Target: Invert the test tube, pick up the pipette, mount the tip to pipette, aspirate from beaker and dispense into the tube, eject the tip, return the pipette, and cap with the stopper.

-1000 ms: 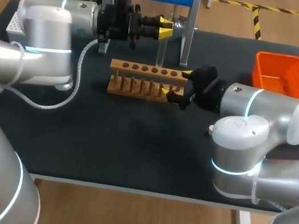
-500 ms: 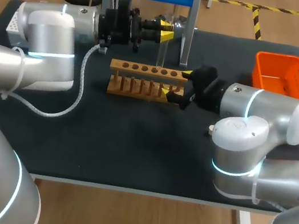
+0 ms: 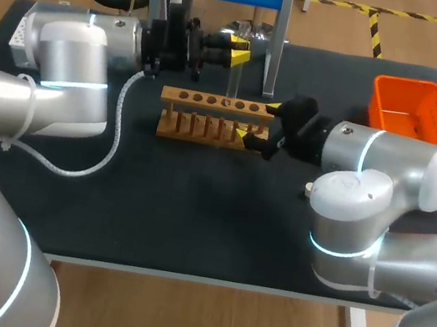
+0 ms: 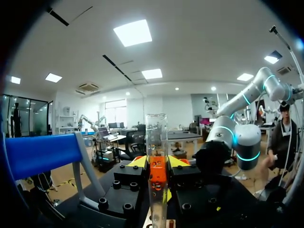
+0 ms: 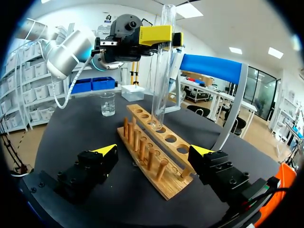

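Tube [image 3: 233,81] pinched upright in left pincer [image 3: 239,46], base at a rack [image 3: 201,118] hole toward desk's [image 3: 193,210] far edge. Right pincer [image 3: 258,121] spread around rack end. Risk: jamming on hole rim, cracking glass or tipping rack if lowered off-centre.

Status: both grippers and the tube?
Left gripper shut on test tube, upright, lower end at rack hole. Right gripper open, straddling rack end. Nothing blocking.
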### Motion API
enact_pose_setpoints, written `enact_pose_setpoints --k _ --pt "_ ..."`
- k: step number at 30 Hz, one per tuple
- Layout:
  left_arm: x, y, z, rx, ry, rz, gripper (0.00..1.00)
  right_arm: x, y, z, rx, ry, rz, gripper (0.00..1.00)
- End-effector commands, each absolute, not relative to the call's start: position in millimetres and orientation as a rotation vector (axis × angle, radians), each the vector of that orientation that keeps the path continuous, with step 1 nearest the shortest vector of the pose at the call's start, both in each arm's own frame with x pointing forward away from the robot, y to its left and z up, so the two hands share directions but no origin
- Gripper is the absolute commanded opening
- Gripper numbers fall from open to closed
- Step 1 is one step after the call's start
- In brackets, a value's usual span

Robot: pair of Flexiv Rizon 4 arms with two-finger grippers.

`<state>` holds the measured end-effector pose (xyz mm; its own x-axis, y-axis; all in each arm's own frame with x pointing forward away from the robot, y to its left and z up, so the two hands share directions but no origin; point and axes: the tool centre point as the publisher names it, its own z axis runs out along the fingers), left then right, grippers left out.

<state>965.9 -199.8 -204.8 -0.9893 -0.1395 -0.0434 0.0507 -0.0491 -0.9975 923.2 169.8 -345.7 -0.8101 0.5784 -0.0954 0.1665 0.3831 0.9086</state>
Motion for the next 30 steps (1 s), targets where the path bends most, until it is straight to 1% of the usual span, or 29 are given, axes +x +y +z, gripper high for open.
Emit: enact_pose_setpoints --k 1,30 --pt "970.1 -201.0 -209.0 -0.093 2.069 -2.191 0.00 922.8 169.2 -346.1 0.643 2.247 1.412 1.00" --pt "977.1 -199.7 -224.2 -0.115 2.064 -2.214 0.00 922.8 169.2 -346.1 0.643 2.247 1.412 1.00"
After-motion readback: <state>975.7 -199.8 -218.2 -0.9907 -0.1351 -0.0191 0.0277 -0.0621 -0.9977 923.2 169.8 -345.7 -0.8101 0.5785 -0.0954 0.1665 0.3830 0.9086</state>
